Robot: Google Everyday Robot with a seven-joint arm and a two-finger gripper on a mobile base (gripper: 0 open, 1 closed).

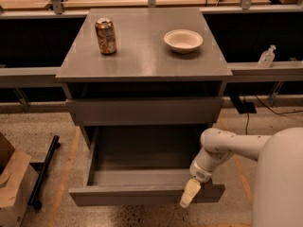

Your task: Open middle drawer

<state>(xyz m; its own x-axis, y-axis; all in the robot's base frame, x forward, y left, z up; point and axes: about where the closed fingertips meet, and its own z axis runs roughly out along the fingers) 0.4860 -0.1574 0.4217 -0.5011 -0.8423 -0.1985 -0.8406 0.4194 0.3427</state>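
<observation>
The middle drawer (132, 196) is a plain grey handleless drawer. It stands pulled well out of the grey cabinet (142, 60), and its shallow grey box interior (142, 157) shows with nothing in it. My gripper (191, 193) is at the right part of the drawer's front panel, at its top edge, on the white arm (222, 148) that reaches in from the lower right. The drawer above it (144, 110) is pushed in. A lower drawer is hidden under the open one.
A drink can (105, 36) and a white bowl (183, 40) stand on the cabinet top. A small bottle (266, 57) sits on the ledge at right. A cardboard box (12, 188) and a black bar (43, 171) lie on the floor at left.
</observation>
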